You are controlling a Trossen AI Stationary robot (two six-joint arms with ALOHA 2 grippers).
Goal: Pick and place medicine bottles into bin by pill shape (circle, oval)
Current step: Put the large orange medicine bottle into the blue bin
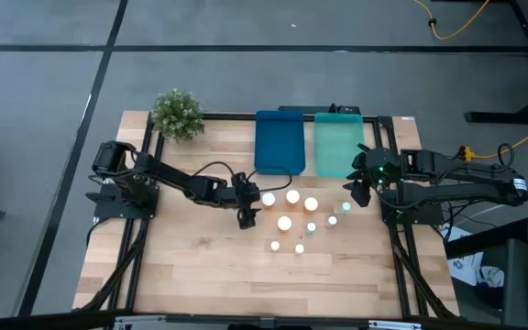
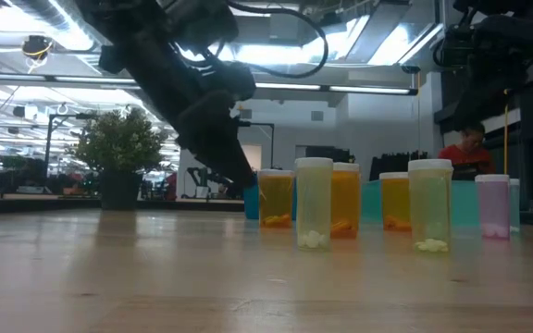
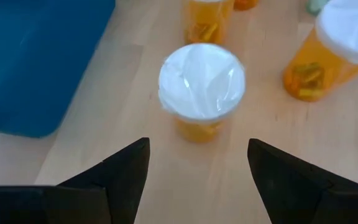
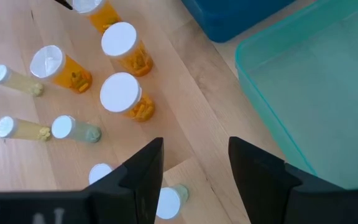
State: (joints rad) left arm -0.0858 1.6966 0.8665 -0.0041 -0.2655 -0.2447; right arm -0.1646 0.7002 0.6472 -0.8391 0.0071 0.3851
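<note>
Several white-capped medicine bottles stand upright on their bases mid-table, some amber, some smaller and pale [image 1: 311,227]. The leftmost amber bottle [image 1: 268,198] [image 3: 202,81] stands just ahead of my left gripper [image 1: 246,209] [image 3: 197,171], which is open, slants down toward it and touches nothing. A dark blue bin [image 1: 279,142] and a teal bin [image 1: 338,144] lie side by side at the far edge. My right gripper [image 1: 359,190] [image 4: 194,165] hangs open near the teal bin's near right corner, above two small bottles [image 1: 346,207].
A small potted plant [image 1: 177,113] stands at the far left corner. Two more amber bottles [image 3: 337,53] stand close beside the one in front of my left gripper. The blue bin's corner [image 3: 36,68] lies just beyond it. Bare wood stretches along the near edge [image 1: 200,275].
</note>
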